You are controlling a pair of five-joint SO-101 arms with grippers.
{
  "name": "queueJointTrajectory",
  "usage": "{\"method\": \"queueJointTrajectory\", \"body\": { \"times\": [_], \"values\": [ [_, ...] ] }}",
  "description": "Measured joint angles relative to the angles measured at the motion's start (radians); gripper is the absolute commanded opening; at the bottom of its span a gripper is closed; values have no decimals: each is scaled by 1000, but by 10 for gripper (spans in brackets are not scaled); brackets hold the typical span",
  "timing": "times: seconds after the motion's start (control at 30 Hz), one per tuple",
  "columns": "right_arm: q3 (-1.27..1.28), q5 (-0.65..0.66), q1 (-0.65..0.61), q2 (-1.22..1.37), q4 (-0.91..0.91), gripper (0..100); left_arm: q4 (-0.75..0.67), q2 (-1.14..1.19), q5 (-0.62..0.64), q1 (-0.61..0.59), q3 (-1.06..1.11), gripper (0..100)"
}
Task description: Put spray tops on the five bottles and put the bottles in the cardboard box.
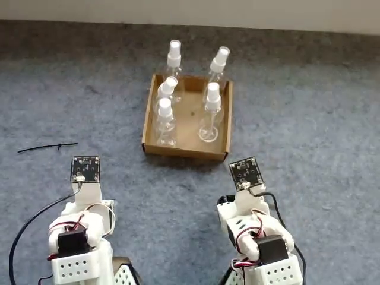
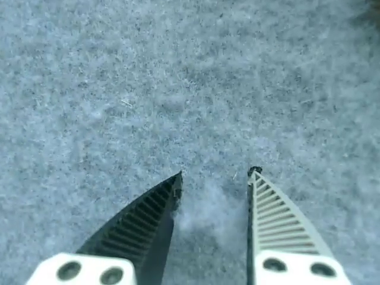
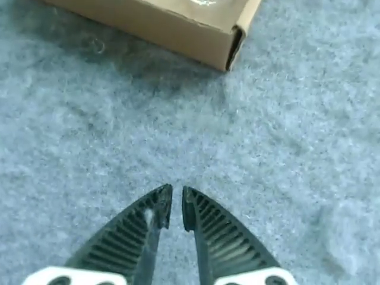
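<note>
The cardboard box lies on the grey carpet at the middle back. Five clear bottles with white spray tops stand upright in it, as far as I can tell: two at the back, two on the left and one on the right. Both arms rest near the front edge, well short of the box. My left gripper hangs open over bare carpet with nothing between its fingers. My right gripper is shut and empty, a short way in front of the box's near right corner.
A thin black cable tie lies on the carpet to the left of the box. The left arm and the right arm sit at the front. A pale wall strip runs along the back.
</note>
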Motion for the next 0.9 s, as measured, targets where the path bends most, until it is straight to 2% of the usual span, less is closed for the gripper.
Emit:
{"method": "queueJointTrajectory", "body": {
  "times": [0.9],
  "values": [
    [0, 0, 0, 0, 61, 5, 0, 0, 0, 0, 0, 172]
  ]
}}
